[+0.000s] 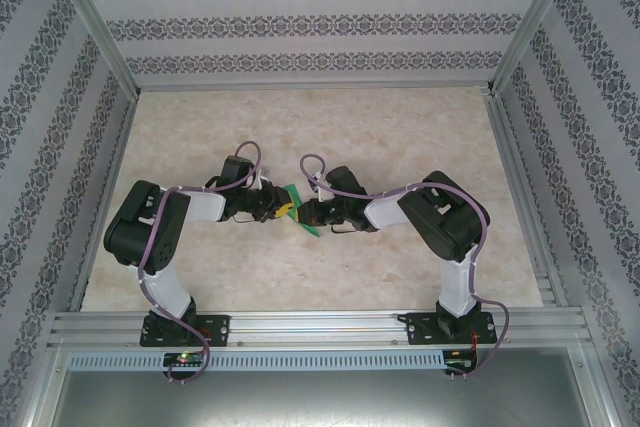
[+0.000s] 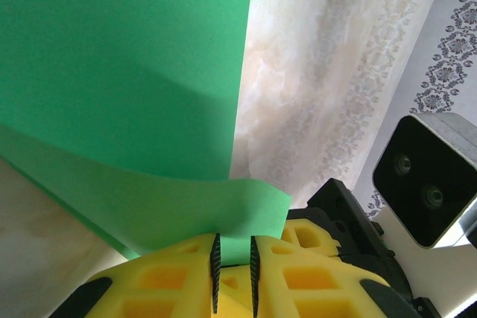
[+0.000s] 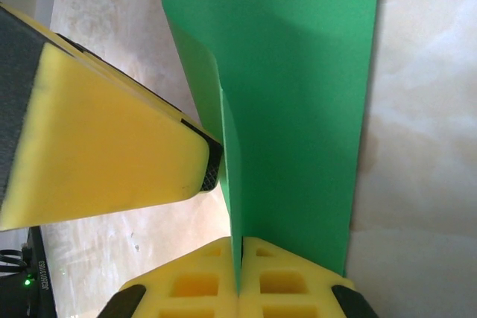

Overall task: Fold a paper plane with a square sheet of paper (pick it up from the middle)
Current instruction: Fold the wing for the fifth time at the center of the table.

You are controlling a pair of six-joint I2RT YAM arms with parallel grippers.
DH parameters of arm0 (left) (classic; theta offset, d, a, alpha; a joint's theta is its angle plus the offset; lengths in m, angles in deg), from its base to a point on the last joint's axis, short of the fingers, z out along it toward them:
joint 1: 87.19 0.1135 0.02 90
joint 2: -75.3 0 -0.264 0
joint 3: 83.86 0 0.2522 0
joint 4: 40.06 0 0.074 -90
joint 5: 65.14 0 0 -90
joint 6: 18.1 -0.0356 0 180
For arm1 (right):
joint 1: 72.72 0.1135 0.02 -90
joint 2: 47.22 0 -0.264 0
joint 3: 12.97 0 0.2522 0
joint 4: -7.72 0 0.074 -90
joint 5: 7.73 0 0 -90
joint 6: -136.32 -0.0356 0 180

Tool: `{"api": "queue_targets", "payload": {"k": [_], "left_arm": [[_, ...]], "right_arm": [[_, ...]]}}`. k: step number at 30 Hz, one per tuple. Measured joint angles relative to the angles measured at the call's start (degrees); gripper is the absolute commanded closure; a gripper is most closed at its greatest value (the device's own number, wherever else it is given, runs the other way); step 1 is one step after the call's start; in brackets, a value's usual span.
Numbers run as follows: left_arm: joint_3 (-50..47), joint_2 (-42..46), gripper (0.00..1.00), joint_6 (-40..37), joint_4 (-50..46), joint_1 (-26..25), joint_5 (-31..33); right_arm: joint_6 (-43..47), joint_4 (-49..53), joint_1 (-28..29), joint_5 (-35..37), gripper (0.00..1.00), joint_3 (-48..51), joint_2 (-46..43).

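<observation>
The bright green sheet of paper (image 1: 298,211) lies on the table between my two grippers, with one flap raised. In the right wrist view the flap of the paper (image 3: 298,94) stands upright, and my right gripper (image 3: 239,262) is shut on its lower edge. My left gripper (image 2: 234,266) is slightly open, its two black pads a narrow gap apart, with nothing in that gap. One left finger (image 3: 104,147) shows in the right wrist view, its pad touching the paper's side. In the top view the left gripper (image 1: 281,209) and right gripper (image 1: 309,215) meet at the paper.
The beige marbled table (image 1: 400,137) stretches behind and to both sides of the arms, ringed by patterned walls and an aluminium frame (image 1: 320,325). The right arm's wrist camera housing (image 2: 428,176) sits close to my left fingers.
</observation>
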Motion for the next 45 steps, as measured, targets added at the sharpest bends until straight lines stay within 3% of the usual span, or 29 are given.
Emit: {"api": "queue_targets", "payload": {"k": [8,24,45], "left_arm": [[0.0,-1.2,0.8,0.0,0.0,0.0,0.0],[0.0,-2.4,0.8,0.0,-0.1,-0.3,-0.1],[0.0,-2.4,0.8,0.0,-0.1,-0.3,-0.2]], "right_arm": [[1.2,2.3,-0.3,-0.6,0.99,-0.9,0.0],[1.1,6.4,-1.5,-3.2,0.82,-1.4,-1.4],[1.1,17.4,-2.6,-5.0,0.77,-3.7,-4.3]]}}
